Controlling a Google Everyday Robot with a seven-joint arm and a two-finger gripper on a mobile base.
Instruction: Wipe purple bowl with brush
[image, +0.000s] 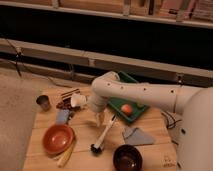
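The purple bowl (127, 157) sits on the surface (150, 151). The brush (104, 135) lies just left of the bowl. The gripper (100, 119) hangs farther back and left of the bowl, beside the brush's handle. I cannot tell whether it is open or closed.

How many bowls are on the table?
2. The orange bowl is front left on the table; the purple bowl is front right. The claw hangs behind them, by the brush. The arm might hide more.
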